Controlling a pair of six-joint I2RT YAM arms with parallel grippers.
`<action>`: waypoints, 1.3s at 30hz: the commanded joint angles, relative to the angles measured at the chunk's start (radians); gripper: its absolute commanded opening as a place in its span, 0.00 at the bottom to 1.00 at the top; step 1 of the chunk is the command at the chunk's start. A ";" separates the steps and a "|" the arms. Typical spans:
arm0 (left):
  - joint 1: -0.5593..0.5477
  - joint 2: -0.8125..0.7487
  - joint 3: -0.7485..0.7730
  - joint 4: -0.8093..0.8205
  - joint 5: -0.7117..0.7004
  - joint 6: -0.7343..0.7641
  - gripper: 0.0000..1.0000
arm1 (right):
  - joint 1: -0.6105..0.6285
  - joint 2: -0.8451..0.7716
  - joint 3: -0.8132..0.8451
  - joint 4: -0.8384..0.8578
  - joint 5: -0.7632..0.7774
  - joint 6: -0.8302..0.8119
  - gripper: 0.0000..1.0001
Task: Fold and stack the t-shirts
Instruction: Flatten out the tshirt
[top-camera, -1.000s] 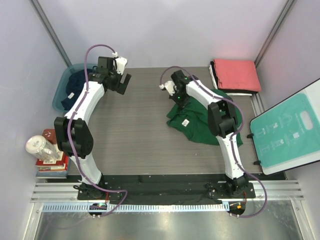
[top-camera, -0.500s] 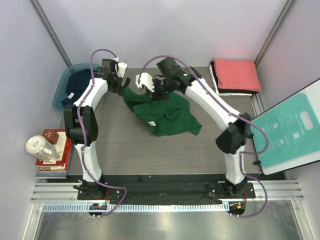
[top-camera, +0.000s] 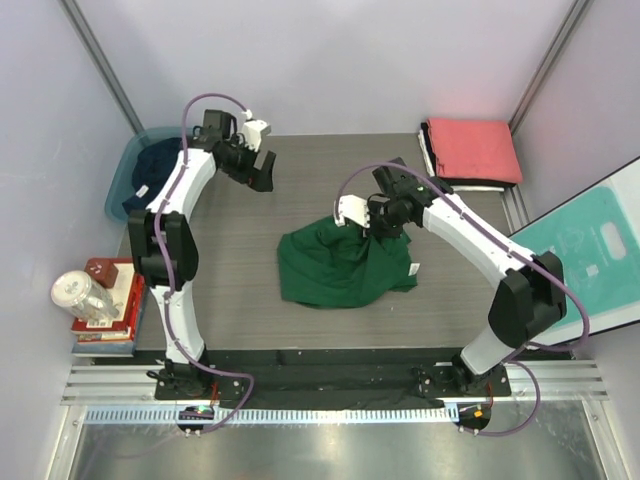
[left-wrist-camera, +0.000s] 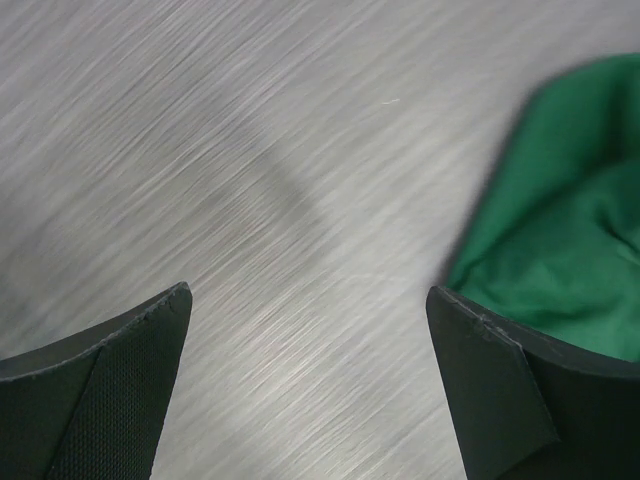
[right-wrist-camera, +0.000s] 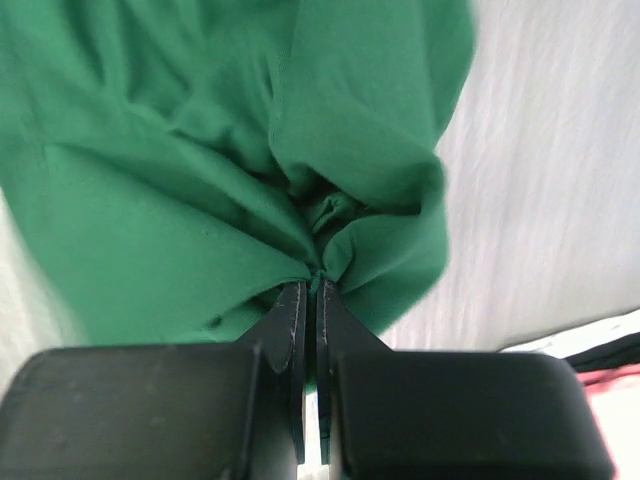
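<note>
Laying out the dark green t-shirt (top-camera: 335, 268) for folding looks to me like the step in hand. The shirt sits in a crumpled heap near the middle of the table (top-camera: 240, 270), bunched rather than flat, with a small white label showing at its right edge. No fold has been made in it yet, so I judge the task to be at an early stage for this shirt.

My right gripper (top-camera: 374, 220) is at the far right part of the heap. In the right wrist view, its jaws are pressed almost together on a pinched gather of green cloth (right-wrist-camera: 312, 285), with folds fanning out from the pinch.

My left gripper (top-camera: 258, 172) hangs over bare table near the far left, well apart from the shirt. Its jaws are spread as wide as they go and hold nothing. In the left wrist view, only an edge of the green cloth shows beyond the right fingertip (left-wrist-camera: 490, 380).

Next, I think the shirt needs a second hold on another edge so it can be pulled flat.

A coral-red t-shirt (top-camera: 475, 148) tops a folded stack at the far right corner. A navy t-shirt (top-camera: 150, 168) lies in the teal tub (top-camera: 118, 190) at the far left.
</note>
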 joint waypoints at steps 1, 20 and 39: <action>-0.038 0.064 0.147 -0.180 0.262 0.128 1.00 | -0.058 0.033 -0.026 0.188 0.068 -0.052 0.01; -0.126 -0.136 -0.077 -0.153 0.259 0.277 1.00 | -0.072 0.337 0.314 0.488 0.181 0.414 0.75; -0.299 -0.079 0.063 -0.170 0.161 0.257 1.00 | -0.396 0.262 0.258 -0.025 -0.226 0.441 0.82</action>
